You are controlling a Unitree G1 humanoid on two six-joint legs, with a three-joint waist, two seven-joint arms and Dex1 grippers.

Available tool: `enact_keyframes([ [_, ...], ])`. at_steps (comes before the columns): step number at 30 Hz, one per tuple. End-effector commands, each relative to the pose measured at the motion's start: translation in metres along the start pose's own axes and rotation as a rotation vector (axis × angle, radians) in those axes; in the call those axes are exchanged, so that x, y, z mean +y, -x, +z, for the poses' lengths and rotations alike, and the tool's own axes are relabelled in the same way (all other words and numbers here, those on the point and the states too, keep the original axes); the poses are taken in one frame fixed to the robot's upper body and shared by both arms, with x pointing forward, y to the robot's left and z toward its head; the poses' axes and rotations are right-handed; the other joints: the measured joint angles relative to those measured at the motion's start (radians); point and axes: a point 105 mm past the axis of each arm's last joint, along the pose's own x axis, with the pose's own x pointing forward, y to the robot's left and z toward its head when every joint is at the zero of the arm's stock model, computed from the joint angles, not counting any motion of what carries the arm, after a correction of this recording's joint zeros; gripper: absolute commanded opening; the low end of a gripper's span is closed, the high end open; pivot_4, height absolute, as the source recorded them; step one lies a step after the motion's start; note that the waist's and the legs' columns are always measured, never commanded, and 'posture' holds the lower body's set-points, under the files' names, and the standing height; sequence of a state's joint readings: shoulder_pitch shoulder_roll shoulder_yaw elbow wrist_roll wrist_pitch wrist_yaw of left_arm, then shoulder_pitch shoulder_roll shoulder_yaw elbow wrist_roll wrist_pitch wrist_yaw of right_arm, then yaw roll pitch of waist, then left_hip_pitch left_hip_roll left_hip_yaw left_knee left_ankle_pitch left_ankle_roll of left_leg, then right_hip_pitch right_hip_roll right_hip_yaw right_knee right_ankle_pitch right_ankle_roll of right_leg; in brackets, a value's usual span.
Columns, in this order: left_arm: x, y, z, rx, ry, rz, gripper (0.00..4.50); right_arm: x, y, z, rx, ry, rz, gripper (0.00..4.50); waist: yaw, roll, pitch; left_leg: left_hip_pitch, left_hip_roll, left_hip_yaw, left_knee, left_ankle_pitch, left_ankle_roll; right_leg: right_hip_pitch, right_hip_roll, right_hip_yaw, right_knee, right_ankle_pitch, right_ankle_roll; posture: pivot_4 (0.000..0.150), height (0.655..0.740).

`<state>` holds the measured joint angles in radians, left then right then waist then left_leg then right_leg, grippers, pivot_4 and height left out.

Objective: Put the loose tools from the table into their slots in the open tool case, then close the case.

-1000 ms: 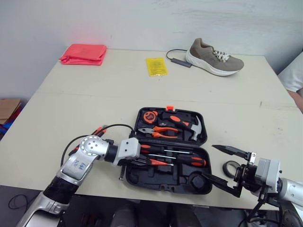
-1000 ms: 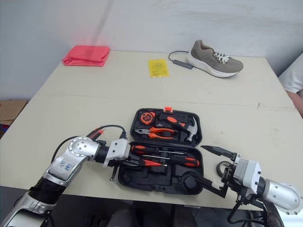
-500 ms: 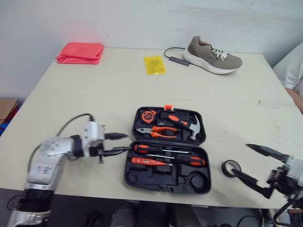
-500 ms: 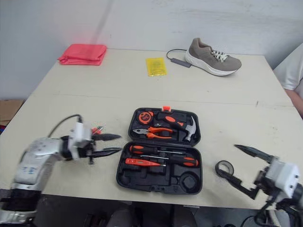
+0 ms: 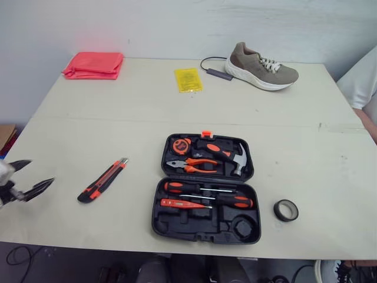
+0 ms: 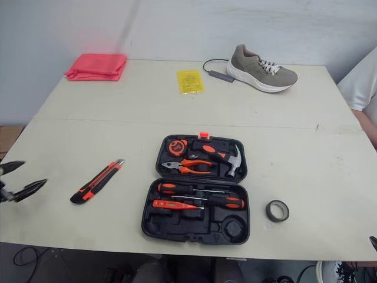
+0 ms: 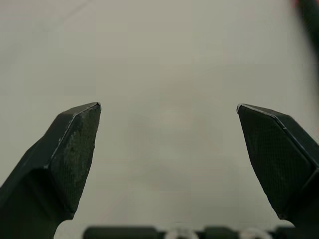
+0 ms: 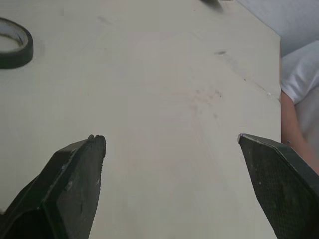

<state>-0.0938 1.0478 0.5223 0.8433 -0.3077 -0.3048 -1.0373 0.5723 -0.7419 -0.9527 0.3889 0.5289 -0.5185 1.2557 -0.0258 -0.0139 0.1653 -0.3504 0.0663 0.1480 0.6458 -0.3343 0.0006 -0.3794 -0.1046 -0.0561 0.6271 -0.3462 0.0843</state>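
Both arms have pulled back from the tool case (image 5: 168, 221) to the edges of the tabletop (image 5: 147, 112). The left pincer (image 5: 39, 171) and the right pincer (image 8: 169, 137) each gape wide and hold nothing. The hammer (image 5: 232, 156), pliers (image 5: 194, 164), tape measure (image 5: 182, 145) and screwdrivers (image 5: 235, 201) sit in their slots, so I judge the job partly done. The knife (image 5: 103, 180) lies left of the case and the tape roll (image 5: 286, 210) right of it, both apart from it, and the lid is open. The head views give the case and knife; the right wrist view adds a person's sleeve (image 8: 304, 84) beyond the tabletop's edge.
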Motion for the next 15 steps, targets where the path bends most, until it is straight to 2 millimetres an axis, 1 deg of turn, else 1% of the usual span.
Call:
enact_keyframes([
  [1,0.014,0.022,-0.009,0.013,0.007,0.092,4.43,-0.004,0.003,0.005,-0.014,0.042,-0.012,4.5,-0.005,0.001,0.0,0.0,0.0,0.0,0.0,0.0,0.0,0.0,-0.001,0.0,0.0,0.0,0.0,0.15,0.74],
  [2,0.014,0.024,-0.01,0.009,0.018,0.1,4.43,-0.003,0.001,0.004,-0.017,0.041,-0.009,4.5,-0.005,0.0,0.0,0.0,0.0,0.0,0.0,-0.001,-0.001,0.0,-0.001,0.0,0.0,0.0,0.0,0.15,0.74],
  [4,0.012,0.021,-0.007,-0.021,0.036,0.08,4.43,0.001,-0.006,0.006,-0.036,0.035,0.013,4.5,-0.005,0.0,0.0,0.0,-0.001,0.0,0.0,-0.001,-0.004,0.0,-0.002,-0.001,0.001,0.001,0.001,0.15,0.74],
  [8,-0.002,0.007,0.008,-0.078,0.031,-0.016,4.43,0.007,-0.024,0.015,-0.089,0.031,0.067,4.5,-0.002,0.001,0.0,0.0,-0.001,-0.001,0.0,0.0,-0.005,0.0,-0.004,-0.002,0.001,0.002,0.001,0.15,0.74],
  [11,-0.02,-0.007,0.024,-0.115,0.008,-0.105,4.43,0.008,-0.043,0.029,-0.163,0.021,0.09,4.5,-0.002,0.002,0.001,0.0,-0.002,-0.002,0.0,0.0,-0.005,0.0,-0.005,-0.003,0.001,0.002,0.001,0.15,0.74],
  [15,-0.045,-0.022,0.048,-0.144,0.045,-0.206,4.43,0.021,-0.072,0.061,-0.305,-0.003,0.155,4.5,-0.003,0.005,0.003,-0.001,-0.002,-0.002,0.0,0.0,-0.006,0.0,-0.005,-0.003,0.001,0.002,0.001,0.15,0.74],
])
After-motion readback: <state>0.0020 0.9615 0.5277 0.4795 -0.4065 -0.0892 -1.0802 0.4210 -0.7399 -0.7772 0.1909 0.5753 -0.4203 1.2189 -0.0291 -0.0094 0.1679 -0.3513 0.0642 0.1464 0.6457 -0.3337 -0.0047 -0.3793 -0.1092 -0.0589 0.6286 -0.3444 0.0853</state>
